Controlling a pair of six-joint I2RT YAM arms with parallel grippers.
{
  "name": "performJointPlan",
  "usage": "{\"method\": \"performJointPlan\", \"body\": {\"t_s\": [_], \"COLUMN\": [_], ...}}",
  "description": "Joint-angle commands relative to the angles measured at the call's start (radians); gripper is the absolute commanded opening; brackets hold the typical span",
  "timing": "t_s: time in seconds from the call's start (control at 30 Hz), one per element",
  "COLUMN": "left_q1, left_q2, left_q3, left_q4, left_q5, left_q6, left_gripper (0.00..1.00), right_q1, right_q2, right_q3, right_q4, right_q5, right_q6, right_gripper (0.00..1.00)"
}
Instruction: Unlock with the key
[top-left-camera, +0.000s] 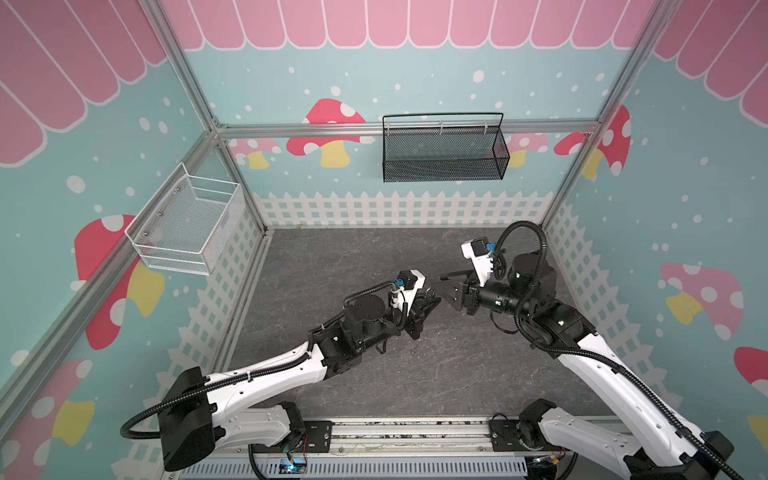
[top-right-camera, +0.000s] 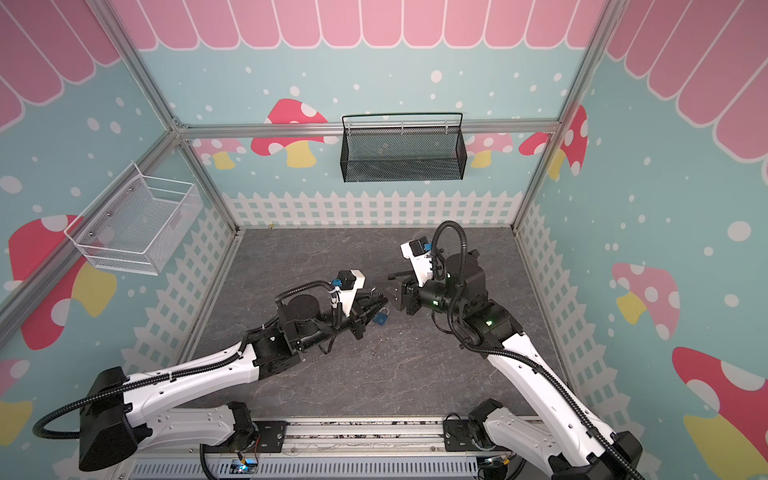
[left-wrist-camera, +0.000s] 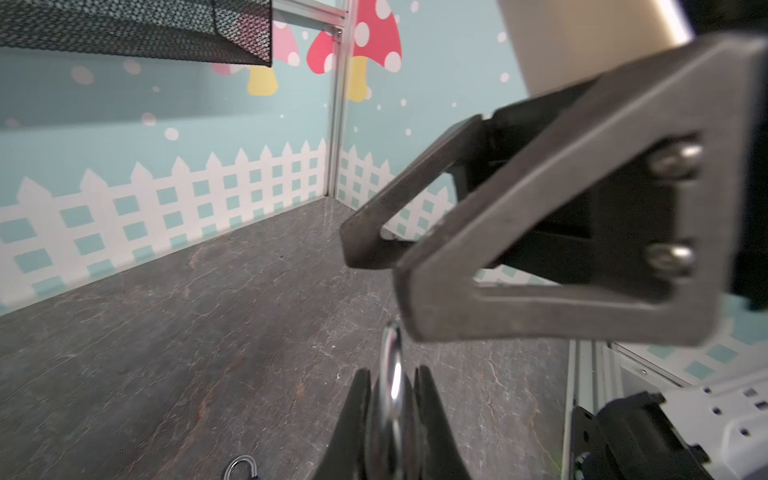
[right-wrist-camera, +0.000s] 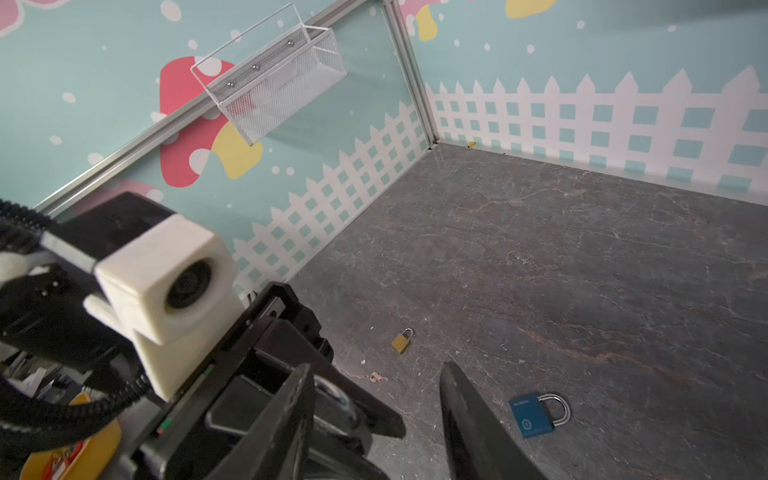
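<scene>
My left gripper (left-wrist-camera: 392, 374) is shut on a silver padlock (left-wrist-camera: 391, 365), seen edge on, whose shackle sticks out past the fingertips. In both top views it (top-left-camera: 430, 299) (top-right-camera: 380, 297) hangs over the middle of the floor. My right gripper (right-wrist-camera: 376, 368) faces it tip to tip (top-left-camera: 442, 286) (top-right-camera: 392, 286), open with nothing between its fingers (left-wrist-camera: 519, 270). A small key (right-wrist-camera: 376, 377) lies on the floor below. A blue padlock (right-wrist-camera: 536, 415) (top-right-camera: 381, 318) lies flat beside the left gripper, shackle shut.
A small brass padlock (right-wrist-camera: 402, 340) lies on the floor further off. A black mesh basket (top-left-camera: 442, 153) hangs on the back wall. A white wire basket (top-left-camera: 187, 224) hangs on the left wall. Walls close in the dark stone floor (top-left-camera: 332, 257).
</scene>
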Motion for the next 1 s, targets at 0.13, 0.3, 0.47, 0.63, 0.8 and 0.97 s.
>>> {"method": "performJointPlan", "body": {"t_s": [0.13, 0.3, 0.47, 0.63, 0.8, 0.97], "left_q1": [0.045, 0.063, 0.07, 0.075, 0.084, 0.103], "left_q2": [-0.028, -0.011, 0.006, 0.011, 0.013, 0.019], "left_q3": [0.01, 0.042, 0.067, 0.084, 0.097, 0.108], "left_q4": [0.069, 0.031, 0.011, 0.002, -0.019, -0.036], "left_q5": [0.213, 0.291, 0.324, 0.366, 0.38, 0.395], "left_q6": [0.019, 0.013, 0.011, 0.005, 0.002, -0.018], "left_gripper": [0.0, 0.0, 0.0, 0.0, 0.0, 0.0], "right_q1": [-0.021, -0.03, -0.034, -0.039, -0.044, -0.046], "right_q2": [0.024, 0.037, 0.061, 0.067, 0.077, 0.073], "right_q3": [0.02, 0.01, 0.008, -0.003, 0.002, 0.0], "right_q4": [0.032, 0.042, 0.05, 0.041, 0.034, 0.043], "right_q5": [-0.263, -0.276, -0.322, -0.323, -0.322, -0.299], "right_q6": [-0.09, -0.107, -0.129, -0.151, -0.166, -0.166], "right_gripper": [0.45, 0.39, 0.3, 0.17, 0.0, 0.0]}}
